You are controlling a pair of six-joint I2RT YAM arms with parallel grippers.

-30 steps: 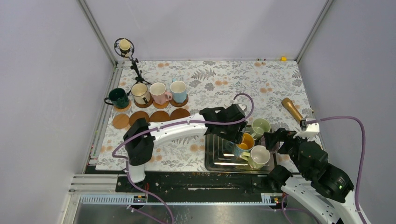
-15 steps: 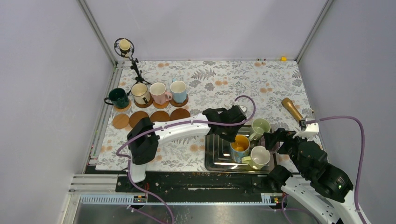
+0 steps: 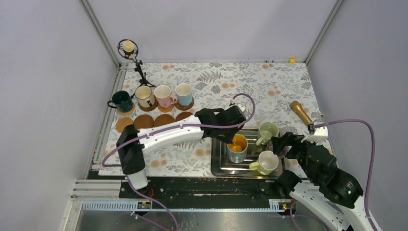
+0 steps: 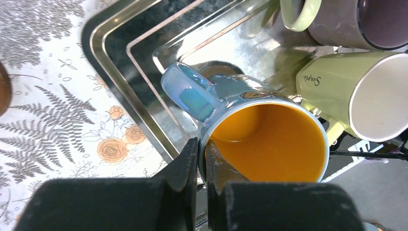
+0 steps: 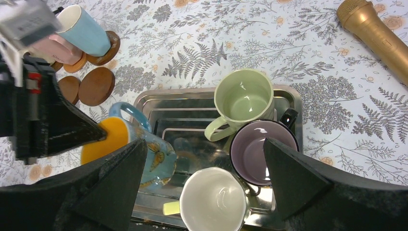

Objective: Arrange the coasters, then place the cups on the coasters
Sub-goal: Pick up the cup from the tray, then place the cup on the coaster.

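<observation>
We see the table [image 3: 231, 82] with its flower cloth. The long left arm [image 3: 168, 132] lies across it and covers part of the end coaster [image 3: 183, 116]. The right arm [image 3: 327, 173] hides the right end of the steel tray [image 3: 217, 166] from above. It also hides most of the purple cup [image 5: 262, 154], which shows in both wrist views.

The pale green cup [image 3: 267, 131] stands at the back of the tray. The lime cup [image 3: 266, 162] is at the front, and the left wrist view cuts it off at the edge. The blue cup [image 3: 237, 147], orange inside, is in the left part of the tray. We cannot tell if its bottom touches the tray.

The left pincer [image 4: 202, 154] squeezes the blue cup's rim tight beside the handle, one finger inside and one outside. The right pincer [image 5: 202, 144] is spread wide above the tray and holds nothing.

Far left, the dark green cup [image 3: 122, 101], beige cup [image 3: 144, 96], pink cup [image 3: 163, 95] and light blue cup [image 3: 184, 94] each sit on used coasters [image 3: 126, 111]. Four more bare coasters [image 3: 143, 121] lie in front.

A second ago the left pincer was open. Now it is closed on the rim. The blue cup is further left than before, away from the lime cup. The left arm's elbow has swung left too. The right pincer has not moved.
</observation>
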